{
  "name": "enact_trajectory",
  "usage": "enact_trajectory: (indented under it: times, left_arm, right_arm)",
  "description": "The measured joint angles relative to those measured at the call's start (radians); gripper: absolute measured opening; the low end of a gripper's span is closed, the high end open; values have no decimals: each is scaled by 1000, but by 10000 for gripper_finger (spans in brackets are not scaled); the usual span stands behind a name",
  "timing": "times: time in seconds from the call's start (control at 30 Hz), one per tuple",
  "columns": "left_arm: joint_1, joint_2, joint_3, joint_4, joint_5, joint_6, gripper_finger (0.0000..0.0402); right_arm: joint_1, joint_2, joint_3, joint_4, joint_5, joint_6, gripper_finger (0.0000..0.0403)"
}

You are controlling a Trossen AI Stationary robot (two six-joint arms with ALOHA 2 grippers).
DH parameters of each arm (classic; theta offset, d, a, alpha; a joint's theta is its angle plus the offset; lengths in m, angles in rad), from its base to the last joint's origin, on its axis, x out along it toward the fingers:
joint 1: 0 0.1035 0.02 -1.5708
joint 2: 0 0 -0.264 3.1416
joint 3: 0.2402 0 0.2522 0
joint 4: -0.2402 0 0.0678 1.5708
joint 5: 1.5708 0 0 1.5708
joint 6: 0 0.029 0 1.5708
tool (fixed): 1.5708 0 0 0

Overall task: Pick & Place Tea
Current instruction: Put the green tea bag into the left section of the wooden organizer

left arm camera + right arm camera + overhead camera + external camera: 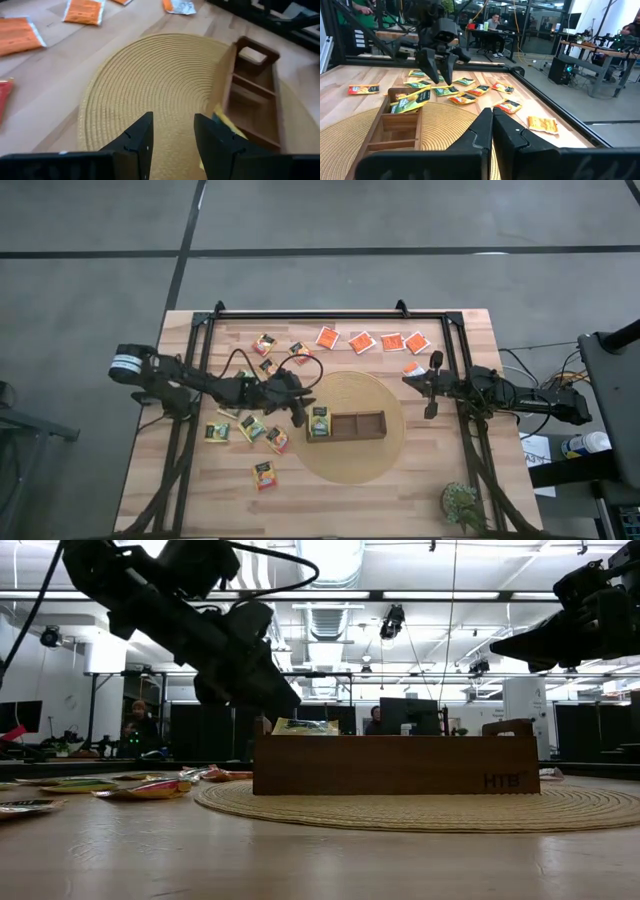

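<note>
My left pincer [300,416] hangs part open and empty beside the brown three-compartment wooden tray [362,425], where one green-and-yellow tea sachet [320,421] leans in the end compartment. Next I would lift clear, then descend squarely on a loose sachet. My right pincer [431,392] waits shut, empty.

Wooden tray [395,764]: letters "HTB" marked on the long side wall near one end, legible in the low view. Tea sachets [410,101]: printed labels too small to read. No other legible text.
</note>
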Motion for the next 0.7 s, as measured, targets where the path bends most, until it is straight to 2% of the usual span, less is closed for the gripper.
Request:
enact_trajectory:
  times: [0.1, 0.43, 0.7]
  left_arm:
    - [0, 0, 0, -1, 56, -7, 135]
    - [-1, 4, 0, -1, 77, -34, 135]
    - [6, 100, 35, -2, 162, -38, 135]
  right_arm:
    - [0, 0, 0, 0, 0, 0, 8]
    - [0, 0, 0, 0, 0, 0, 8]
    - [0, 0, 0, 0, 0, 0, 9]
